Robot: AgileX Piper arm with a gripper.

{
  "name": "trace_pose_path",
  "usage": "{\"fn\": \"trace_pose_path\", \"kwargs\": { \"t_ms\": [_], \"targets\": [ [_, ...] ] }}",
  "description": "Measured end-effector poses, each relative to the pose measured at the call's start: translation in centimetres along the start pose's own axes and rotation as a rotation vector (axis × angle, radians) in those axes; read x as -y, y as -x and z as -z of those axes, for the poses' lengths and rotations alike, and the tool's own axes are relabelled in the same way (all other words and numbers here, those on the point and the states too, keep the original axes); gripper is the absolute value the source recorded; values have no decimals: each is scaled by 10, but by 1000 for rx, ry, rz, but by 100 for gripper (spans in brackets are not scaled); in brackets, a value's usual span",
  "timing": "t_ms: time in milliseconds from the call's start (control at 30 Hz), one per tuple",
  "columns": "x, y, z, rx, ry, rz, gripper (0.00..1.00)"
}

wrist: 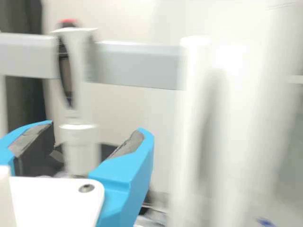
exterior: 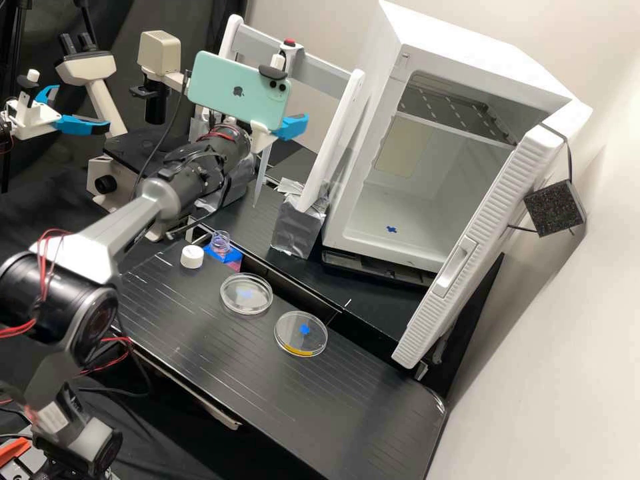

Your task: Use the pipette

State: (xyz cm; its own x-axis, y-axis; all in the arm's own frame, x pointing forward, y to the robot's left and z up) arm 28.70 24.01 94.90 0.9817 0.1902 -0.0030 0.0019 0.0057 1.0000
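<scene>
straight ahead of my end effector [wrist: 94, 131], in the gap between its two blue fingers as the wrist view shows it, the pipette [wrist: 80, 149] stands at the grey bar [wrist: 137, 64] of the white rack. my end effector is open, its pads well apart, and i see no grip on the pipette. its long axis runs close to upright, red cap [exterior: 289, 42] uppermost, and i face the rack, so my reach crosses that axis rather than running along it. the next move, as i judge it, turns on this: keep the body centred between the pads, square to them, then close round it. if i close off centre, one pad could push it askew or knock it against the bar.

what i cannot settle is depth: whether the body is already between the pads or still just beyond them. in the high view the phone [exterior: 215, 93] covers the pipette's middle and most of my end effector, with one blue finger [exterior: 291, 127] reaching past its edge. under the phone a narrow pale tip [exterior: 261, 175] points down; i take it for the pipette's lower end. in the wrist view my own white plate [wrist: 52, 198] cuts across the bottom of the body, and i cannot make out how the rack holds it.
</scene>
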Motion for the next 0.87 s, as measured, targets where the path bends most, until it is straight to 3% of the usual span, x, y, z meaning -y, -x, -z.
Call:
{"fn": "trace_pose_path", "kwargs": {
  "t_ms": [133,267,433,600,867],
  "targets": [
    [-1,25,-9,-18,20,-149,100],
    [11,47,-22,-35,43,-291,100],
    [32,64,-43,-19,44,-335,100],
    [54,77,-64,-50,14,-366,100],
    [66,84,-77,-83,2,-422,100]
  ]
}}
